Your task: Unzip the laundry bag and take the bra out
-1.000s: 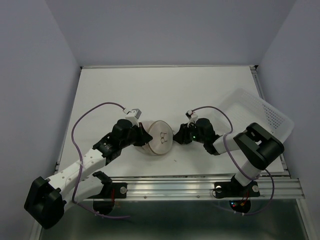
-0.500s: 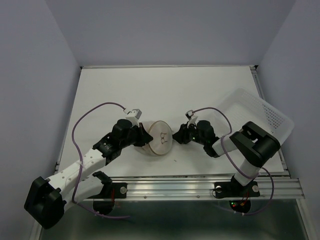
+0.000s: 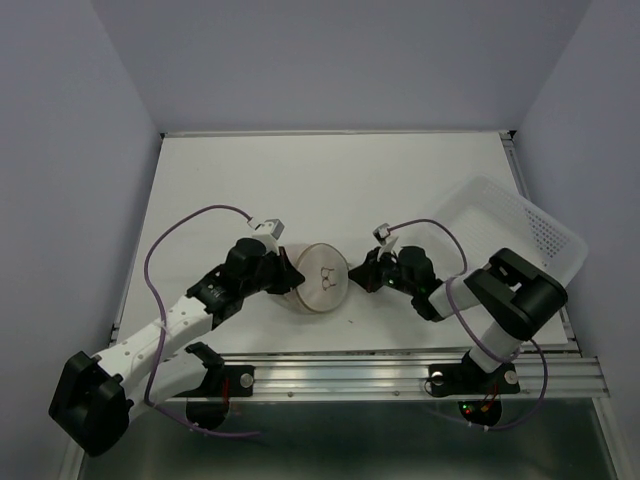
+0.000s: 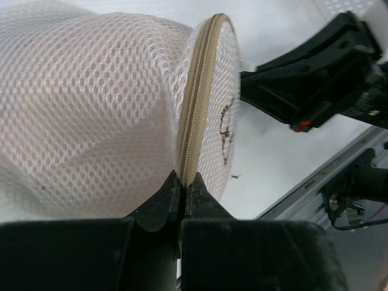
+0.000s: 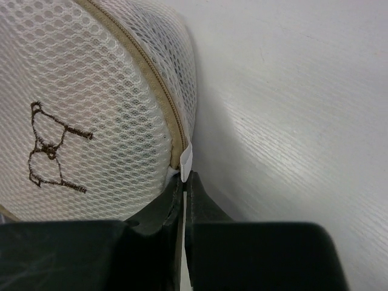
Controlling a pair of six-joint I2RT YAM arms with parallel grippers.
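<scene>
The laundry bag (image 3: 318, 277) is a round cream mesh pouch standing on edge at the table's middle front, with a dark embroidered mark (image 5: 51, 151) on its face. My left gripper (image 3: 286, 276) is shut on the bag's tan zipper rim (image 4: 197, 103), its fingertips (image 4: 183, 176) pinching the seam from the left. My right gripper (image 3: 358, 276) is shut on the zipper's white pull tab (image 5: 186, 159) at the bag's right edge; in its wrist view the gripper (image 5: 183, 177) sits just under the tab. The zipper looks closed. The bra is hidden.
A white perforated plastic basket (image 3: 520, 225) sits tilted at the table's right edge, behind my right arm. The metal rail (image 3: 400, 365) runs along the near edge. A small dark speck (image 3: 350, 321) lies on the table in front of the bag.
My right gripper has closed on the tab. The bag has turned a little. The left arm has held still.
</scene>
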